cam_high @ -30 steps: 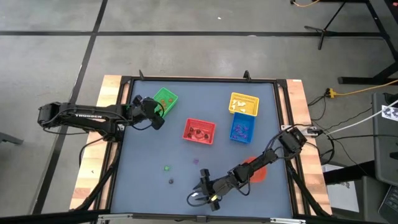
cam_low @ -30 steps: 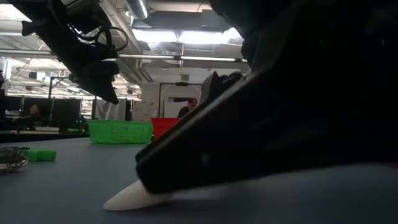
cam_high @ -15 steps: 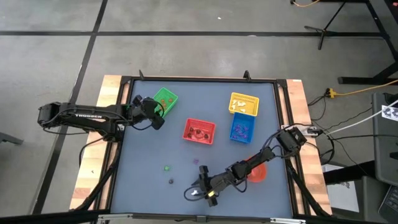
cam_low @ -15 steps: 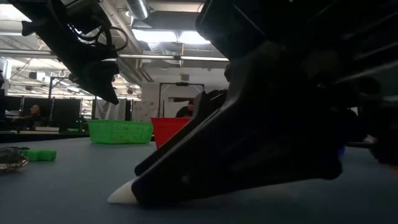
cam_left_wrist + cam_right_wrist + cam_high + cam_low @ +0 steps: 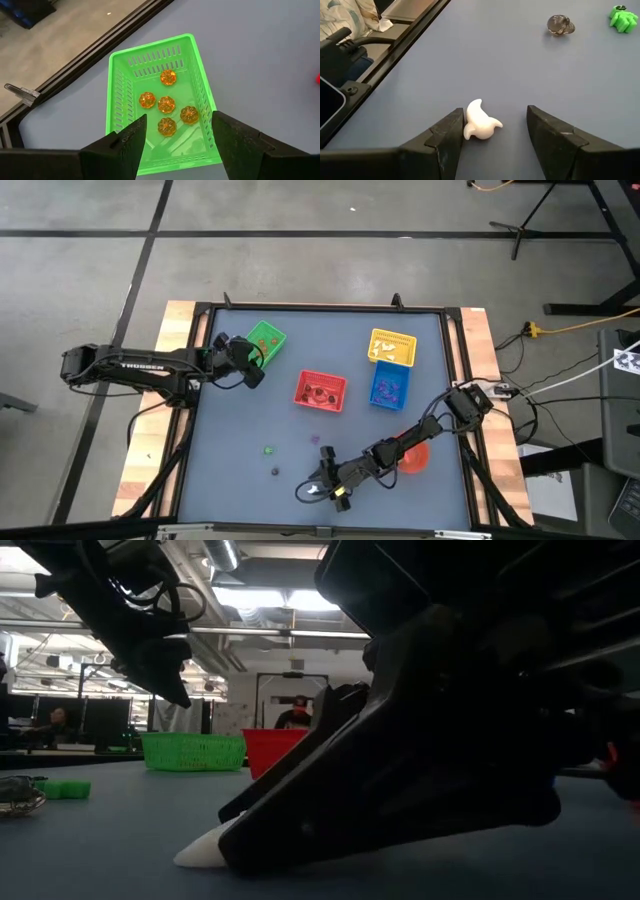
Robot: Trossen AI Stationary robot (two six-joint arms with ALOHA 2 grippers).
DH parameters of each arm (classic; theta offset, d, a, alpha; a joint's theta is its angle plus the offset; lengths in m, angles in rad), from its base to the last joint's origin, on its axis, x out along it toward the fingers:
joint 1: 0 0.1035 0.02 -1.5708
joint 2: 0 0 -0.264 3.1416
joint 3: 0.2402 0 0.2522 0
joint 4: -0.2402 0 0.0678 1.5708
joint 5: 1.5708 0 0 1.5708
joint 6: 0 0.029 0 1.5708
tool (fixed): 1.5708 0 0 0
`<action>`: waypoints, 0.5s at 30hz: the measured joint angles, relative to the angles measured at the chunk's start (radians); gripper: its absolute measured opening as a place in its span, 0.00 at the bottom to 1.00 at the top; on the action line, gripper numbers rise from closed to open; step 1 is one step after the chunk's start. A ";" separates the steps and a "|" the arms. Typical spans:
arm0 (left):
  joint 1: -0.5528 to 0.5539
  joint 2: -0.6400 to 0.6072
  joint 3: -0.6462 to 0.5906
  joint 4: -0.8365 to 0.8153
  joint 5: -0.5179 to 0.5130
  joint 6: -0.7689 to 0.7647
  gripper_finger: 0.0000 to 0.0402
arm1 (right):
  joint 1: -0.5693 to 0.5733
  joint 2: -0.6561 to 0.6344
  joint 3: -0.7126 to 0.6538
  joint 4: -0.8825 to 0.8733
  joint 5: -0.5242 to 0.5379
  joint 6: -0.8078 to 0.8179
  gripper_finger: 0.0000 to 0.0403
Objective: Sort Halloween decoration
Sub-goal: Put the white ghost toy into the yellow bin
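The white ghost trinket [image 5: 481, 120] lies on the table [image 5: 240, 440] near its front edge, between the spread fingers [image 5: 445, 137] of the right gripper [image 5: 495, 131], close against one of them and well off the other. The gripper is low at the table, so the step in hand looks like the pinch on this piece. To do it well, the gripper should shift sideways a little so the ghost sits midway between the fingers, then close slowly; closing off-centre could skid or flip so small and smooth a thing. The fingertips should stay just at the table surface so they catch the body, not its thin tail. A dark trinket [image 5: 560, 24] and a green trinket [image 5: 622, 17] lie well apart, no obstacle. The yellow basket [image 5: 392, 347], holding pale pieces, seems the likely destination. The left gripper [image 5: 177, 134] hovers with fingers spread over the green basket [image 5: 150, 60], which holds five orange pumpkins [image 5: 166, 105].
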 joint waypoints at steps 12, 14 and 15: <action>0.000 0.000 0.000 0.000 0.000 0.000 0.52 | 0.000 0.000 0.000 -0.002 0.016 -0.002 0.33; 0.000 0.000 0.000 0.000 0.000 0.000 0.52 | 0.000 0.000 0.000 -0.002 0.016 -0.002 0.29; 0.000 0.000 0.000 0.000 0.000 0.000 0.52 | 0.000 0.000 0.000 -0.002 0.016 -0.002 0.28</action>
